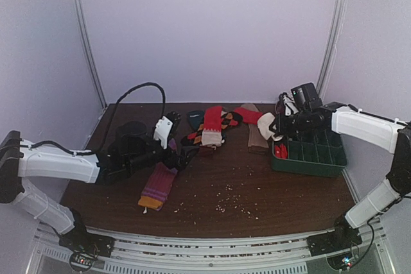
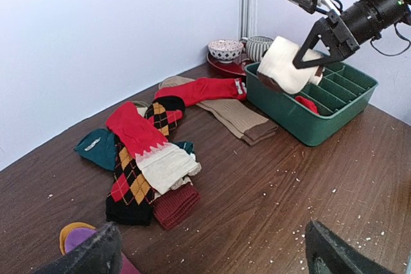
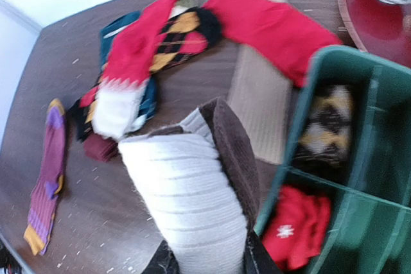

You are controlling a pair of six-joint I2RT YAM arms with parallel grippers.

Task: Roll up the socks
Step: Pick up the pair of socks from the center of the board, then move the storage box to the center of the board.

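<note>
Purple-striped sock (image 1: 157, 187) lies flat near left, beside the spread left jaws. Right jaws pinch a rolled cream-and-brown sock (image 1: 265, 125) over the green tray's (image 1: 308, 168) left end. Other socks (image 1: 212, 128) lie heaped on the far surface.

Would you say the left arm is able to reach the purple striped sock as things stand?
Probably yes: the left gripper is open just beside the purple striped sock, and nothing lies on it.

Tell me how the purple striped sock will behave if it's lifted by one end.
The purple striped sock lies flat and thin, so it will probably hang limp. It looks light, being one thin layer. Pushed across the wooden table, its knit would likely bunch rather than slide.
</note>
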